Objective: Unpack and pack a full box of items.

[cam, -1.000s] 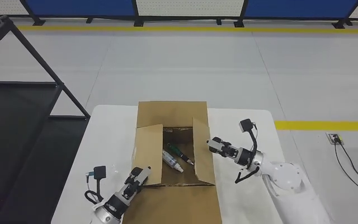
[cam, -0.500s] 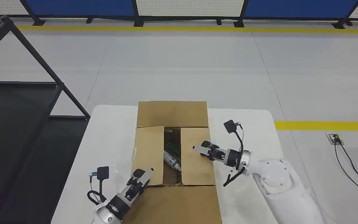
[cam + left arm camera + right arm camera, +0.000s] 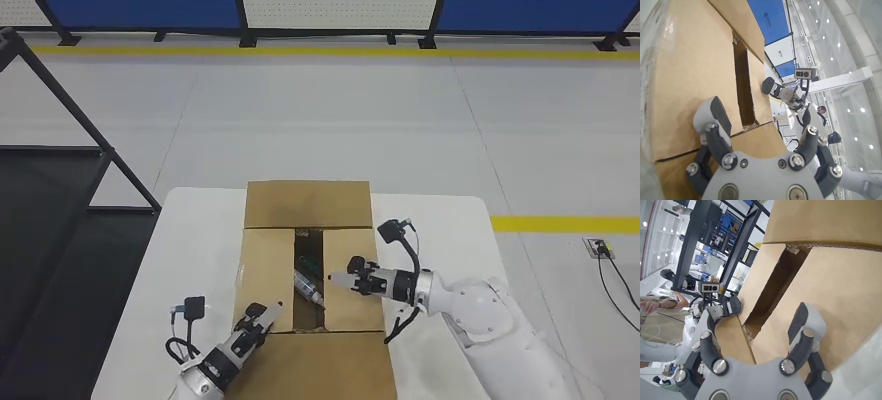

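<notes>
A brown cardboard box (image 3: 308,203) stands in the middle of the white table. Its two side flaps lie almost flat, the left flap (image 3: 268,270) and the right flap (image 3: 352,248) leaving a narrow gap. Through the gap I see a white tube (image 3: 309,287) and a green item inside. My left gripper (image 3: 255,318) (image 3: 762,130) is open, with one finger pad (image 3: 720,113) resting on the left flap near the front. Open too, my right gripper (image 3: 350,282) (image 3: 755,325) has one pad (image 3: 800,321) against the right flap. Each wrist view shows the other gripper across the box.
The box's front flap (image 3: 310,365) lies out flat toward me and the far flap lies out flat away from me. Bare table (image 3: 195,250) runs on both sides of the box. A black metal rack (image 3: 60,190) stands off the table's left edge.
The right flap has come down from partly raised to nearly flat. My right gripper moved left over the box with its flap. My left gripper shifted slightly along the left flap.
</notes>
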Available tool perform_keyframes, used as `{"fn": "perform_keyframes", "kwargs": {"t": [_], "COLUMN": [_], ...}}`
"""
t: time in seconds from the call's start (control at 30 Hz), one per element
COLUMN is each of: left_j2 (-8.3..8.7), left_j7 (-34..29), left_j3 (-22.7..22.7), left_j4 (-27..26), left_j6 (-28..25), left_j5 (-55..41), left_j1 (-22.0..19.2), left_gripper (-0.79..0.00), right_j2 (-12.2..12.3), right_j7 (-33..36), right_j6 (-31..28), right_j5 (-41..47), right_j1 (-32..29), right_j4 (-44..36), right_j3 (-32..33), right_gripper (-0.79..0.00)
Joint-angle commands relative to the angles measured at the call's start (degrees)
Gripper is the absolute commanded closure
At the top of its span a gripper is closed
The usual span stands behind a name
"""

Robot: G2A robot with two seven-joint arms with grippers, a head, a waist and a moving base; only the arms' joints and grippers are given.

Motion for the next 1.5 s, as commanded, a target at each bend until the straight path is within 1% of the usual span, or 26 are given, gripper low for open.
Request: {"fn": "perform_keyframes", "kwargs": {"t": [0.0,0.4,0.67,0.77,0.9,1.03,1.1,1.33,1.4,1.47], "left_j2": [0.04,0.34,0.53,0.67,0.97,1.43,1.71,1.71,1.72,1.82], "left_j7": [-0.01,0.47,2.93,3.02,2.03,-1.34,-3.29,-3.29,-3.48,-4.69], "left_j3": [0.17,0.02,-2.1,-4.06,-7.71,-12.74,-15.32,-15.32,-15.01,-14.16], "left_j4": [0.23,0.62,-3.02,-4.57,-5.66,-5.83,-5.91,-5.91,-6.07,-6.44], "left_j6": [0.13,0.05,-2.78,-4.37,-7.1,-10.82,-11.99,-11.99,-11.85,-11.37], "left_j5": [-0.01,-0.79,-3.2,-5.71,-8.86,-12.63,-12.05,-12.05,-12.16,-12.08], "left_j1": [-0.26,-0.66,1.42,2.68,4.51,7.48,8.99,8.99,8.87,8.28], "left_gripper": [-0.785,-0.785,-0.785,-0.785,-0.785,-0.785,-0.785,-0.785,-0.785,-0.785], "right_j2": [-0.03,-0.22,-0.1,-0.16,-0.48,-0.48,-0.48,-0.48,-0.63,-0.98], "right_j7": [-0.21,-0.91,-5.31,-7.34,-8.84,-8.8,-8.8,-8.8,-10.3,-11.82], "right_j6": [0.65,1.76,1.43,2.66,4.01,3.81,3.81,3.81,4.55,4.7], "right_j5": [-0.57,-1.74,3.17,6.13,10.82,10.78,10.78,10.78,10.65,13.27], "right_j1": [0.18,1.92,1.54,2.33,4.34,4.49,4.49,4.49,4.2,4.82], "right_j4": [0.08,0.9,0.88,3.42,8.92,9.44,9.44,9.44,9.76,11.17], "right_j3": [-0.42,-2.23,0.79,2.27,3.14,3.18,3.18,3.18,2.71,2.52], "right_gripper": [-0.785,-0.785,-0.785,-0.785,-0.785,-0.785,-0.785,-0.785,-0.785,-0.785]}}
